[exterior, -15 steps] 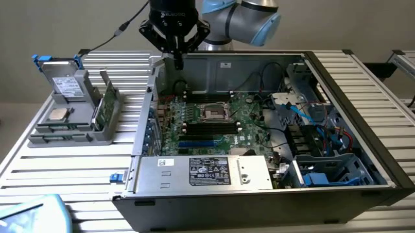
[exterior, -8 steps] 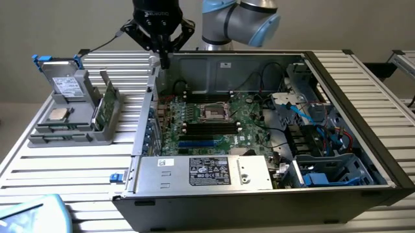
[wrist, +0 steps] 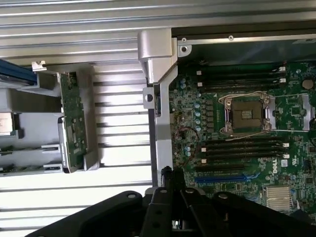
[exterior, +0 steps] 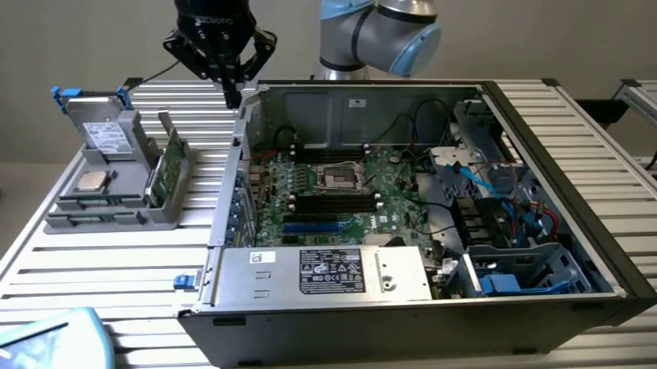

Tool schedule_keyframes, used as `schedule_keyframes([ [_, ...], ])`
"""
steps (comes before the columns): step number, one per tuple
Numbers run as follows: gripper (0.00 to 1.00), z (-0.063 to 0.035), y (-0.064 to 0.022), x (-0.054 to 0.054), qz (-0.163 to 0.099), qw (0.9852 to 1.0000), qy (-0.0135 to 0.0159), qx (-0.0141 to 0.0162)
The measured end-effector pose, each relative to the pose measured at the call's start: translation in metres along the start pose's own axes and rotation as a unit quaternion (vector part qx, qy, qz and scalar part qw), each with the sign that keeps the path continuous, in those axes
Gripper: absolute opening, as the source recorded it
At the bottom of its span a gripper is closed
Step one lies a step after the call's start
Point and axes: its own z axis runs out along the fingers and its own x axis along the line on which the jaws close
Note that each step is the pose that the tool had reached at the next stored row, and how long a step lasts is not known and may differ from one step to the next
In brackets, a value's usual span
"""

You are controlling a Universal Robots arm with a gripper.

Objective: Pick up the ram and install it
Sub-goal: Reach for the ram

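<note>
- Jaws fully closed, gripping nothing, hovering above the open case's (exterior: 308, 338) side-wall edge.
- A strip of slatted worktop (exterior: 113, 265) separates that wall from the grey tray (exterior: 72, 224).
- The ram (exterior: 98, 204) lies in the tray's front slot, well apart from the jaws, beside an upright green board (exterior: 169, 165).

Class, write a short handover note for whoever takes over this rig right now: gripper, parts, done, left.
Gripper: shut, empty, above the rear corner of the open case on the exterior view's left.
Ram: appears to sit on edge in the grey tray beside the case, though it is hard to make out.
Done: nothing visible yet.
Left: pick up the ram and seat it in a motherboard slot.
</note>
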Motion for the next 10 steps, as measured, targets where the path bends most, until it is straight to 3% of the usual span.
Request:
schedule_keyframes([
  [10, 0.11, 0.0027, -0.0004, 0.046, 0.0, 1.0, 0.0013, -0.0002],
])
